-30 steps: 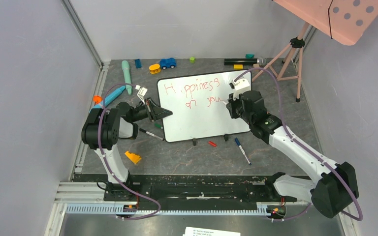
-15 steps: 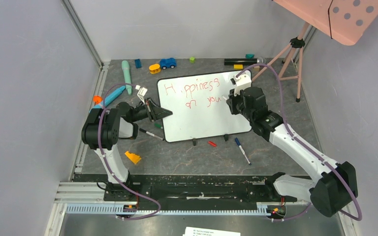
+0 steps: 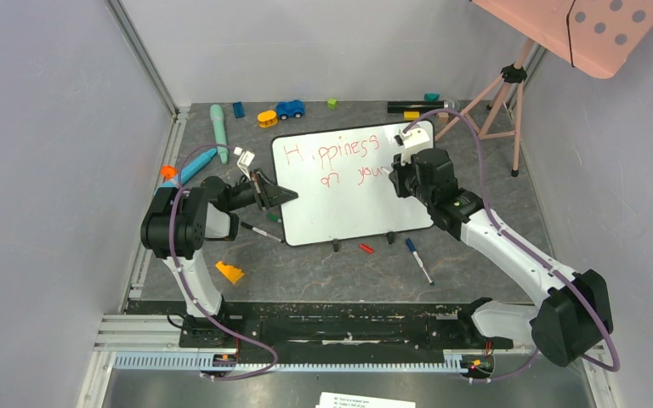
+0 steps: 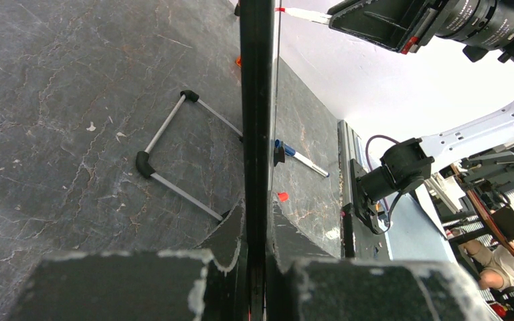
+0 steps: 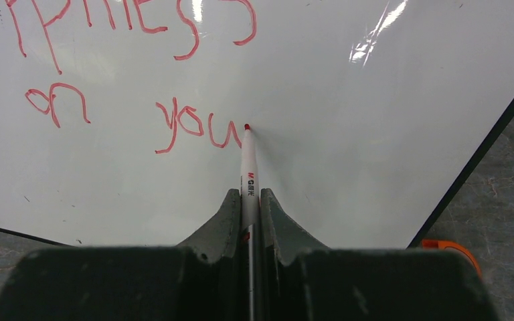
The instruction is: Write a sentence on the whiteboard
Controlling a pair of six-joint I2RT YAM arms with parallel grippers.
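My right tool [image 5: 247, 195] is squeezed tight on a red marker [image 5: 247, 159]. Its tip touches the whiteboard [image 3: 344, 212] right after the "u" in "you". My left tool [image 4: 258, 215] is pinched on the left edge of the whiteboard, which sits in the middle of the bench [image 3: 306, 274]. The red sentence [image 3: 338, 161] reads "H ppiness" on top and "on you" under it.

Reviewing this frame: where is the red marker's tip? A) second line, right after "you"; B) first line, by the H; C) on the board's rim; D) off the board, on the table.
A: in the right wrist view the red marker, clamped in the right gripper, has its tip at the whiteboard just after "you" in the sentence.
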